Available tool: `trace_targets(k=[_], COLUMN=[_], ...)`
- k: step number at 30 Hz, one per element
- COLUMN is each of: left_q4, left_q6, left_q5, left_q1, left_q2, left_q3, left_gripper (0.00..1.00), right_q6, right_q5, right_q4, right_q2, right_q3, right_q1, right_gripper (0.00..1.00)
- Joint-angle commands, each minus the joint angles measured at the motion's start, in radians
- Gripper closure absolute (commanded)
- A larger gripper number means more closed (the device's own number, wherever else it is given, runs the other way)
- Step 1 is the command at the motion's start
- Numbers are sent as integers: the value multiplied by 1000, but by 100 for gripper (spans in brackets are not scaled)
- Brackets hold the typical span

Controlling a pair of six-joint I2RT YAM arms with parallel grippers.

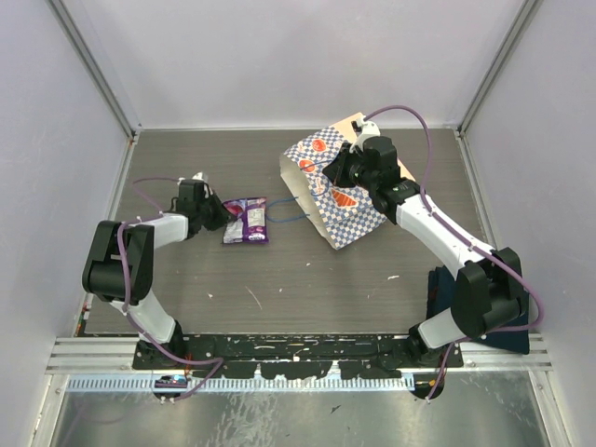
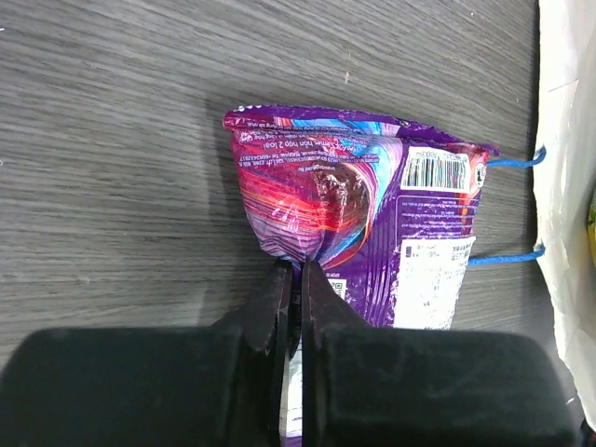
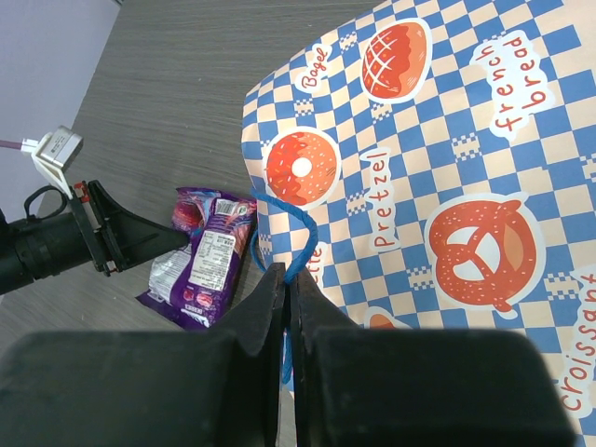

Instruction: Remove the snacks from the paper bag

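The left gripper (image 2: pixel 298 279) pinches only the edge of the purple packet (image 2: pixel 363 205), which lies on the table (image 2: pixel 112 140) beside the bag (image 3: pixel 447 186) — glossy film may slip free — while the right gripper (image 3: pixel 289 284), clamped on the bag's cord (image 3: pixel 279 219), could tip it if tugged.

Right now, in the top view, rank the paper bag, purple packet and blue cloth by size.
1. paper bag
2. purple packet
Unranked: blue cloth, mostly hidden, so its size cannot be judged.
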Motion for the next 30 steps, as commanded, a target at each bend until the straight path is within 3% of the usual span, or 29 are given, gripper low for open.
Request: trace_targets(k=[1, 8, 13, 16, 19, 24, 30], left_q4=[-66, -155, 52, 150, -4, -492, -662], left_q6=[0, -92, -372, -535, -562, -515, -593], left_q5=[2, 69, 387, 493, 477, 280, 231], left_q1=[3, 55, 182, 228, 229, 230, 231], left_q2=[-29, -123, -156, -154, -189, -302, -451], left_q3=[7, 6, -104, -127, -64, 73, 95], left_gripper=[100, 100, 100, 100, 100, 100, 100], right_q6=[-12, -15, -11, -5, -2, 2, 13], right_q5=[0, 3, 16, 22, 26, 39, 34], right_q4=[51, 50, 48, 47, 46, 46, 51], right_q2=[-26, -28, -29, -33, -40, -63, -74], right_q3=[23, 20, 20, 23, 23, 15, 6], right_q1=[-7, -8, -8, -8, -6, -6, -7], right_gripper=[99, 99, 99, 99, 99, 99, 99])
